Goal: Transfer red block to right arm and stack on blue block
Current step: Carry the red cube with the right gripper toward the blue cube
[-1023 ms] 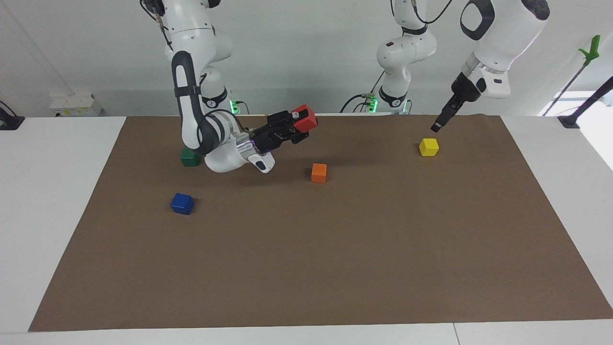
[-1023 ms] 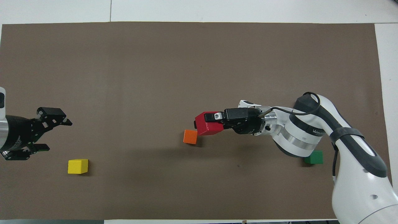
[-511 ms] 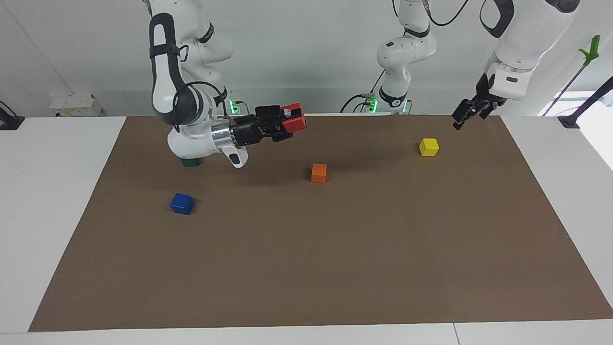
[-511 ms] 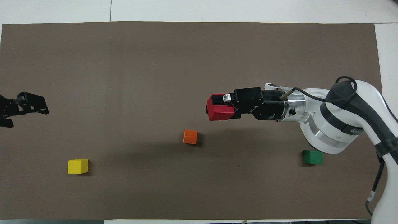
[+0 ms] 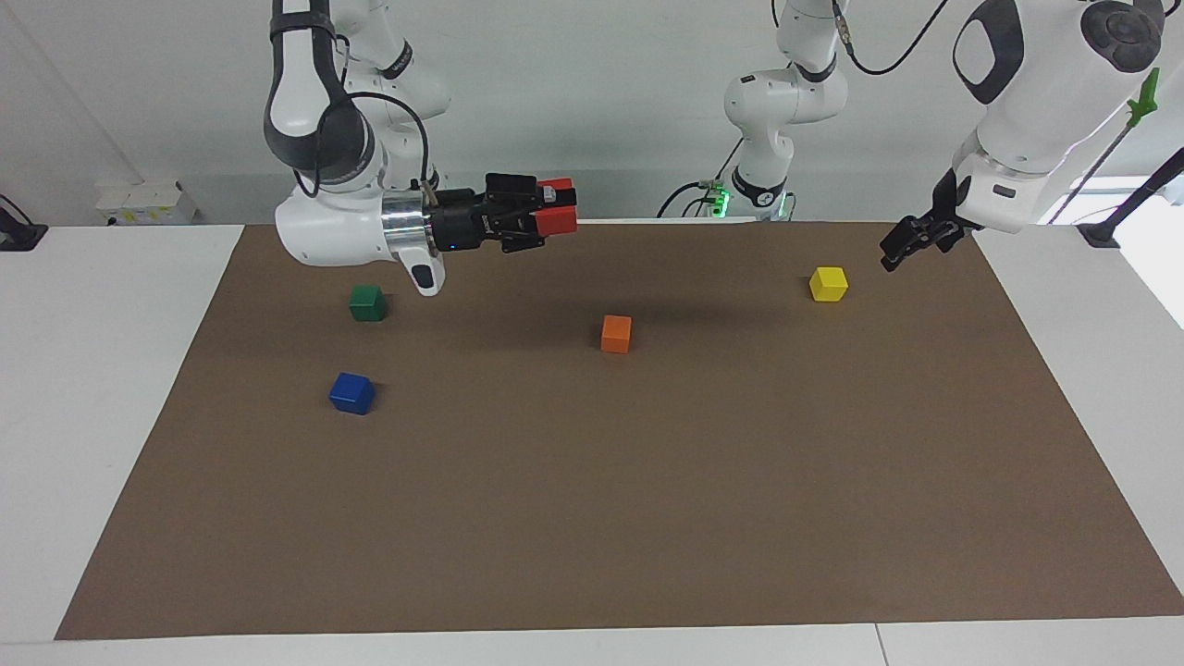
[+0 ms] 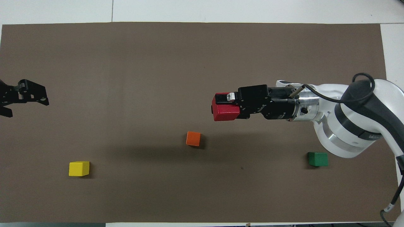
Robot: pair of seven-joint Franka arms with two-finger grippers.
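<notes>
My right gripper [image 5: 553, 209] is shut on the red block [image 5: 559, 216] and holds it high in the air, with the wrist level, over the brown mat near the orange cube [image 5: 616, 333]. In the overhead view the gripper [image 6: 224, 106] and the red block [image 6: 224, 111] show clearly. The blue block [image 5: 351, 393] sits on the mat at the right arm's end, farther from the robots than the green cube [image 5: 367, 302]. In the overhead view the right arm hides it. My left gripper [image 5: 911, 242] is open and empty, up over the mat's edge at the left arm's end [image 6: 19, 101].
A yellow cube [image 5: 828, 283] lies on the mat [image 5: 647, 509] near the left gripper, and shows in the overhead view [image 6: 79, 168]. The orange cube [image 6: 193, 138] sits mid-mat. The green cube [image 6: 318, 159] lies beside the right arm's wrist.
My right gripper has risen with the red block and its wrist has levelled out. My left gripper has pulled back from over the yellow cube toward the mat's edge.
</notes>
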